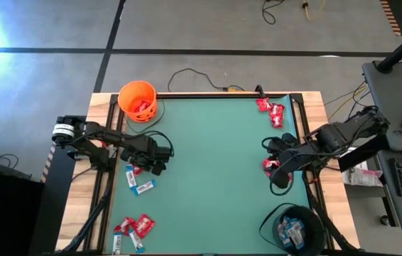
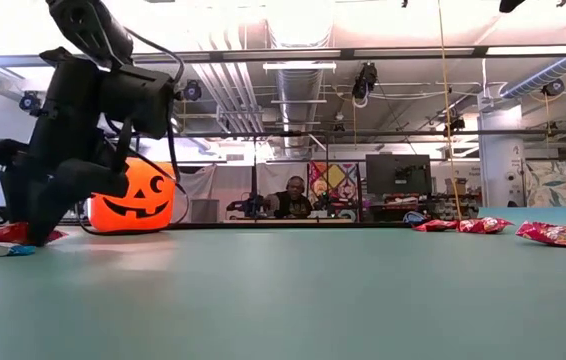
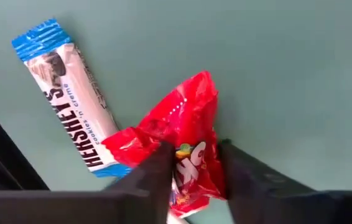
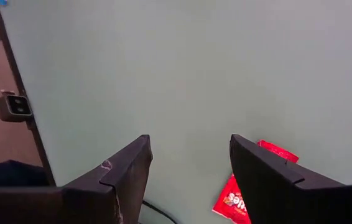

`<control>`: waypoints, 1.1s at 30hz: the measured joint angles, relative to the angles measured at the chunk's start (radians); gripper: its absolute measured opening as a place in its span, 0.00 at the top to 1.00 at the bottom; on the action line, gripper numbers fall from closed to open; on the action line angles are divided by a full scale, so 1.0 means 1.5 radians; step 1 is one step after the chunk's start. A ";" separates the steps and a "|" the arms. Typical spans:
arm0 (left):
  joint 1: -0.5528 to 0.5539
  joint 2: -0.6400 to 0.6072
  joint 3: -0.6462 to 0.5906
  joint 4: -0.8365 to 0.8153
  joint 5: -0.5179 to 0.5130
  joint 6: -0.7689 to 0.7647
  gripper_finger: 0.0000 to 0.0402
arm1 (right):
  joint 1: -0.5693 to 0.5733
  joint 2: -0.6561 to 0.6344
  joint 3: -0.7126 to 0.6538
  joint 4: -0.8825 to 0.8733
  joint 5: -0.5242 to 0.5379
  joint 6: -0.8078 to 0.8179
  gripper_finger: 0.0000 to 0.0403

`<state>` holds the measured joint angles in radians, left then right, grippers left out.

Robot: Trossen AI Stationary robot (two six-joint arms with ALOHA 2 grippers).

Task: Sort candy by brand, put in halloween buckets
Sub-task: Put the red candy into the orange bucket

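Observation:
My left gripper (image 1: 137,168) (image 3: 194,154) is at the mat's left side, shut on a red candy packet (image 3: 188,124). A blue-and-white bar (image 3: 69,93) lies flat beside it, touching the packet. More bars (image 1: 143,187) and red packets (image 1: 143,225) lie toward the near left corner. The orange bucket (image 1: 138,100) (image 2: 133,202) stands at the far left corner with red packets inside. The black bucket (image 1: 297,227) stands at the near right corner holding blue-and-white bars. My right gripper (image 1: 275,169) (image 4: 188,149) hovers open at the right edge above a red packet (image 4: 235,196). My left gripper pinches the red packet between its two fingers, on the crumpled printed middle (image 3: 191,163). The fingers come from above, slanting down. The packet's far end (image 3: 194,93) sticks out past the fingertips, and in the low view red wrapper (image 2: 8,235) lies on the mat.
A group of red packets (image 1: 270,110) (image 2: 483,225) lies at the far right corner. The middle of the green mat (image 1: 215,178) is bare. A cable (image 1: 187,75) runs behind the table's far edge. A person (image 2: 290,198) sits in the room beyond the table.

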<state>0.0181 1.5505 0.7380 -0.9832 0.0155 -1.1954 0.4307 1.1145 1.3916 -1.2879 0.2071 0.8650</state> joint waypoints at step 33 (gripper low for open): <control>0.262 -0.032 0.520 -0.277 -0.301 0.167 0.98 | 0.011 -0.018 0.159 0.059 0.002 -0.374 0.54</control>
<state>0.4111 1.5032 1.5176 -1.3987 -0.4368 -0.9448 0.4467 1.0870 1.6299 -1.1987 0.2097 0.3040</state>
